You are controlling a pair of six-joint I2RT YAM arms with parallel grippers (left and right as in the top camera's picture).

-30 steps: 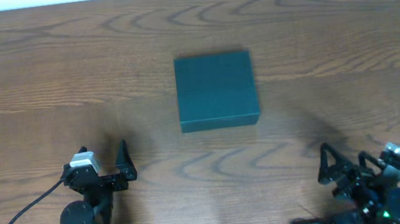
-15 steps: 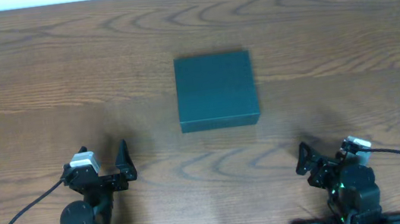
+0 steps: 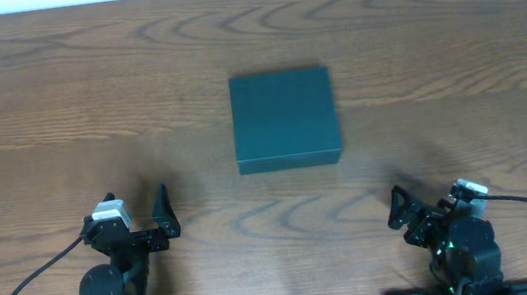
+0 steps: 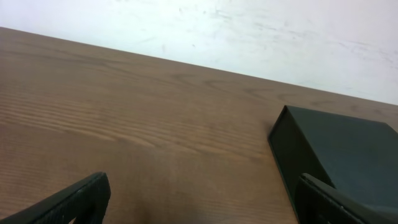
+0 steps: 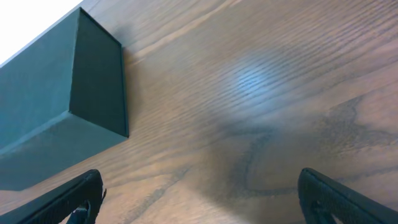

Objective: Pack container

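The container (image 3: 285,120) is a dark teal-green square box lying closed in the middle of the wooden table. My left gripper (image 3: 136,211) sits near the front left edge, open and holding nothing, well short of the box. In the left wrist view the container (image 4: 348,155) lies ahead on the right, beyond the open left gripper (image 4: 202,199). My right gripper (image 3: 422,205) rests near the front right edge, also open and holding nothing. In the right wrist view the container (image 5: 56,106) lies ahead on the left, past the open right gripper (image 5: 202,196).
Bare wood-grain table (image 3: 57,102) surrounds the box on all sides. A white wall (image 4: 249,31) runs along the table's far edge. Black cables (image 3: 20,293) trail from both arm bases at the front edge.
The right arm has swung leftward at the front edge and turned towards the box, then held still. The left arm and the container have not moved.
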